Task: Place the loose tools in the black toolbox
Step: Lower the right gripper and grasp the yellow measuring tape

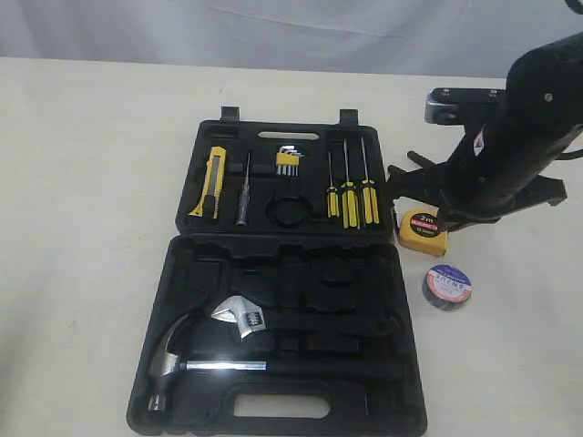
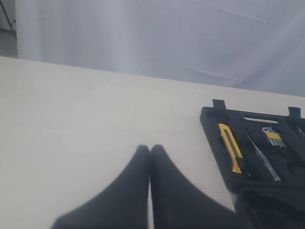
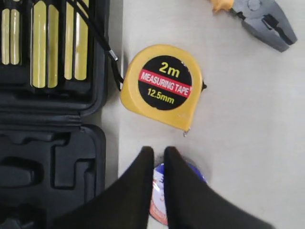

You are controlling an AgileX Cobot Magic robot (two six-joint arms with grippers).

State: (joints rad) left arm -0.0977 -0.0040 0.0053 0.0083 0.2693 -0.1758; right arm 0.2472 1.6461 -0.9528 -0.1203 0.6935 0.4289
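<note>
While knife (image 1: 211,182) is sitting in toolbox (image 1: 405,382), tape measure (image 1: 423,231), tape roll (image 1: 447,286) and pliers (image 3: 264,21) are lying outside; right gripper (image 3: 157,151) slightly parted, empty; left gripper (image 2: 149,148) clenched.

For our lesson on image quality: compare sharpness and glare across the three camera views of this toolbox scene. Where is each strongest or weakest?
Exterior view: light glares off the hammer shaft and the wrench. Left wrist view: soft overall, left gripper blurred near the lens. Right wrist view: tape measure label crisp, right gripper out of focus.
</note>
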